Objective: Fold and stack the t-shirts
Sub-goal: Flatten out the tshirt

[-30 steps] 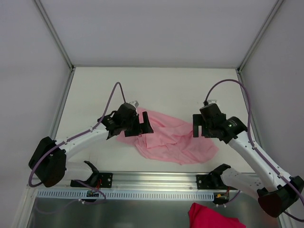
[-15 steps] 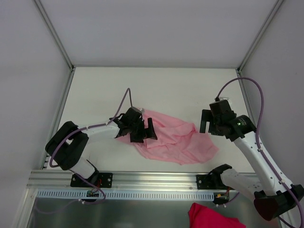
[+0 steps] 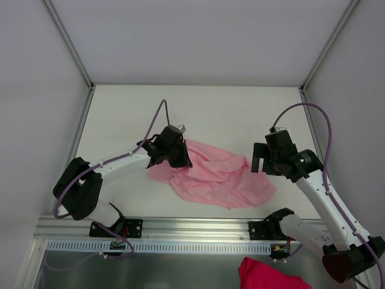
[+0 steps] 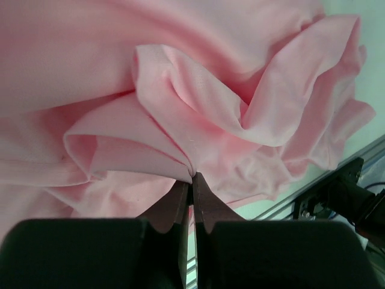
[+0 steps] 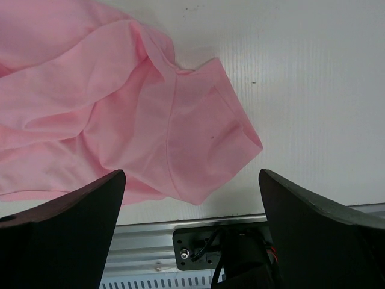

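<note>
**Left gripper (image 3: 180, 158) pinches the pink t-shirt (image 3: 216, 177)**

The pink t-shirt lies in a crumpled heap on the white table (image 3: 240, 108). It sits toward the near side of the table, between the two arms. It is not folded, and it has lots of soft bumps and wrinkles.

The left gripper is at the left end of the shirt. Its two fingers (image 4: 180, 208) are pressed tight together, and a small fold of pink cloth is caught right at their tips. The cloth bunches up into a little peak there (like a tiny tent).

The right gripper (image 3: 260, 158) is at the right end of the shirt. Its fingers (image 5: 66, 226) are spread wide apart, and there is nothing between them. From its own camera you can see the shirt's right end lying flat on the table below. The fingers do not touch the cloth.

Along the near edge of the table runs a metal rail (image 3: 198, 232), where the arms are bolted on. A darker red cloth (image 3: 271, 274) lies on the near side of the rail, well apart from the pink t-shirt.
</note>
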